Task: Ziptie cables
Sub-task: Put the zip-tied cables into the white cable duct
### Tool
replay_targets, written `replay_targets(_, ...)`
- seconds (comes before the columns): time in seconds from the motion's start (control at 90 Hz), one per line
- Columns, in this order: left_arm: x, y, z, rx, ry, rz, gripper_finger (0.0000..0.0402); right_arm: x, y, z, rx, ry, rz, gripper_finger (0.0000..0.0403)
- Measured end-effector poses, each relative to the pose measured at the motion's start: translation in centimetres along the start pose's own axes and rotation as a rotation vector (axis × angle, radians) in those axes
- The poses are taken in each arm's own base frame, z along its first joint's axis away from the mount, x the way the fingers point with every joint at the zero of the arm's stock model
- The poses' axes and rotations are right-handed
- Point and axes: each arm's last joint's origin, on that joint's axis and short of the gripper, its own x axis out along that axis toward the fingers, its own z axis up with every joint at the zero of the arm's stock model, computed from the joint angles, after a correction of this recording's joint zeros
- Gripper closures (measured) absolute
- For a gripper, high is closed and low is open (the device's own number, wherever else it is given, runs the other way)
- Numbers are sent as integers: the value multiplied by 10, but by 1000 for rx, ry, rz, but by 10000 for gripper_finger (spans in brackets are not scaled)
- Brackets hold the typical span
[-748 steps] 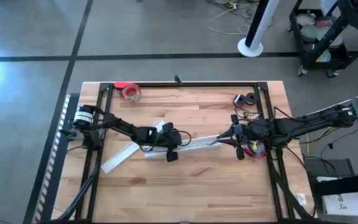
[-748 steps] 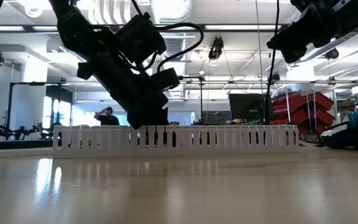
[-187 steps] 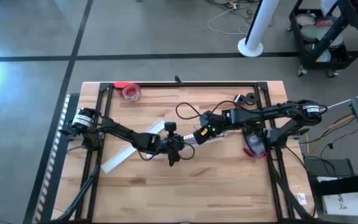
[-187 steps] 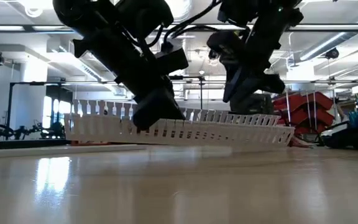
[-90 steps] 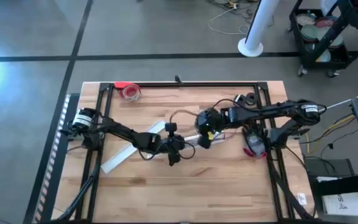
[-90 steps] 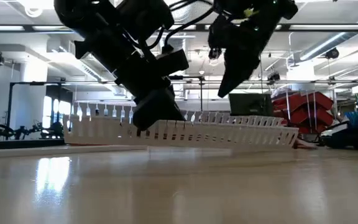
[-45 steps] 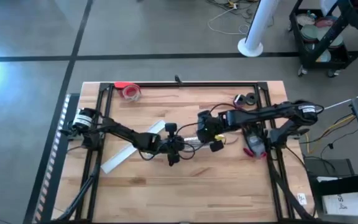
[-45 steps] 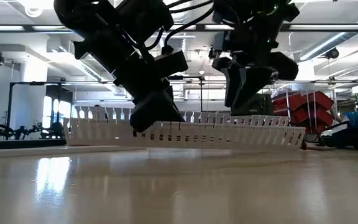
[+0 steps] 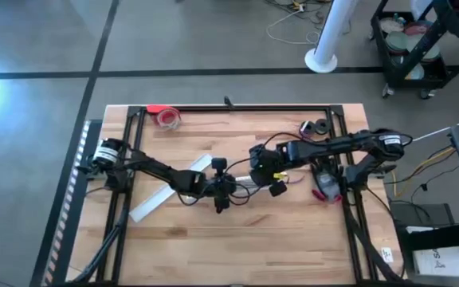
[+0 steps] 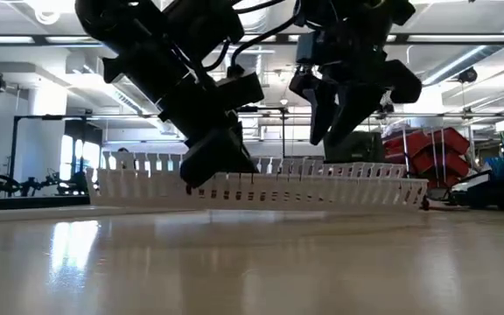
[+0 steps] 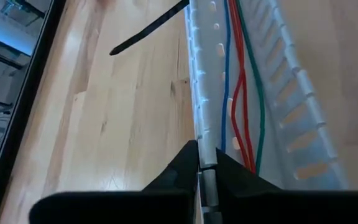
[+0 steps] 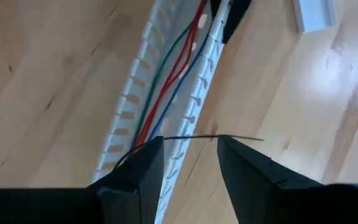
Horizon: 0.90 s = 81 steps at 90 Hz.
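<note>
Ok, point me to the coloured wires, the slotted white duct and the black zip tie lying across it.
coloured wires (image 11: 240,93), left wrist view: on the red strands lying in the channel.
slotted white duct (image 12: 199,84), right wrist view: on its slotted side wall.
black zip tie (image 12: 235,137), right wrist view: on the thin strap beyond the duct wall.

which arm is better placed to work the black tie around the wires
Right. The right gripper hovers open over the black zip tie crossing the slotted duct; the left gripper is clamped on the duct wall.
</note>
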Motion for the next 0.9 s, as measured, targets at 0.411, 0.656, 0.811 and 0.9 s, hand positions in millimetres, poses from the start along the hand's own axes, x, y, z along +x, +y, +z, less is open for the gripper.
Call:
replay_targets(0.411, 0, 0, 0, 3, 3, -2, 401, 14, 0, 0, -76, 39, 0, 273)
replay_targets(0.656, 0, 0, 0, -1, 1, -1, 401, 19, 0, 0, -76, 44, 3, 262)
replay_targets(0.811, 0, 0, 0, -2, 2, -1, 401, 27, 0, 0, -66, 53, 9, 264)
replay_targets(0.9, 0, 0, 0, -3, 0, -1, 401, 28, 0, 0, -47, 53, 9, 270)
